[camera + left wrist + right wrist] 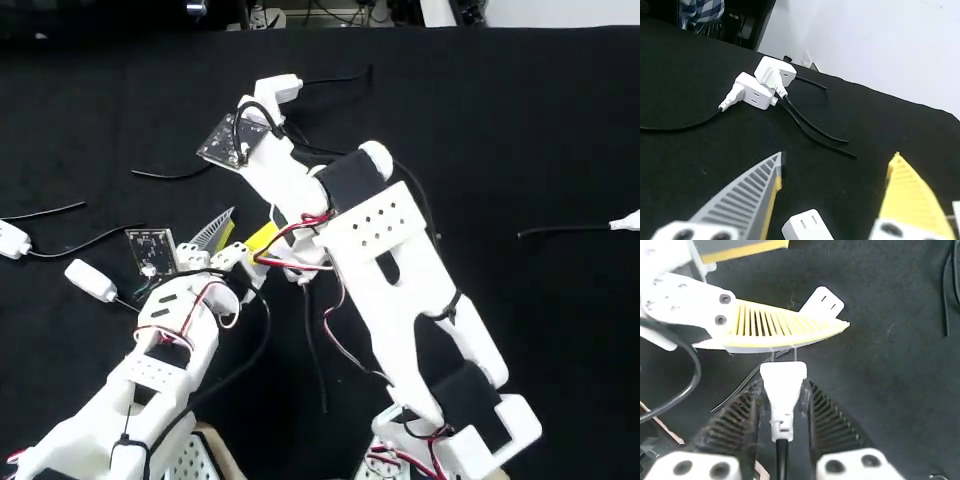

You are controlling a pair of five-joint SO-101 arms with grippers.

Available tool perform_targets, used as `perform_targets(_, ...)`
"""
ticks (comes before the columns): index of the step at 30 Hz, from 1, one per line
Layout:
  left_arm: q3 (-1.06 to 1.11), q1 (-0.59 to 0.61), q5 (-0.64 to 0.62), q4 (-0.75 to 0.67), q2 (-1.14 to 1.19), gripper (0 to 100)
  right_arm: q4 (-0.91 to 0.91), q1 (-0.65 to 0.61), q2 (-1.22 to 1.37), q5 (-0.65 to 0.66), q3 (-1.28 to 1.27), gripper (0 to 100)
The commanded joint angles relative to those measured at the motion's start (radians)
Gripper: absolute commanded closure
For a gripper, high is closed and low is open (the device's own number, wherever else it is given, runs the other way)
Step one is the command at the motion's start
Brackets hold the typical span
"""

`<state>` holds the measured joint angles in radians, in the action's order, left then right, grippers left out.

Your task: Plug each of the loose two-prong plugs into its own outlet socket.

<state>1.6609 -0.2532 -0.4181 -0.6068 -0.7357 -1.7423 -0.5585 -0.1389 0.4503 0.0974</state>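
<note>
Collision risk: right gripper (pixel 783 390) clamps plug (pixel 783 376), prongs just short of left gripper's yellow finger. Left gripper (pixel 839 157) gapes wide, empty, well above socket; its yellow finger (pixel 790 329) sits between, so prongs may jam.

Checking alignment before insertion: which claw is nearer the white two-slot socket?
Left. The left claw, open, hovers above the socket; the right claw, shut on a plug, sits beyond the left's yellow finger.

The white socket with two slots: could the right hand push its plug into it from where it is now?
Probably not straight ahead. The right hand holds the plug with its prongs towards the socket, but a yellow finger of the left hand lies crosswise between them.
</note>
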Motion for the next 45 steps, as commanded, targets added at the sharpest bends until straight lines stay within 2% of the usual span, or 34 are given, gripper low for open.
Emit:
perform_targets(1,0.010,-0.010,0.009,-0.009,-0.008,67,-0.025,-0.018,-0.041,-0.009,0.002,98.6)
perform_targets(9,0.010,-0.010,0.009,-0.009,-0.008,67,-0.018,-0.018,-0.038,-0.103,0.002,98.6)
perform_targets(21,0.012,-0.010,0.009,-0.009,-0.008,67,-0.011,-0.014,-0.047,-0.176,0.022,98.6)
perform_targets(45,0.013,-0.010,0.009,-0.008,-0.008,67,0.025,-0.011,-0.045,-0.178,0.077,98.6)
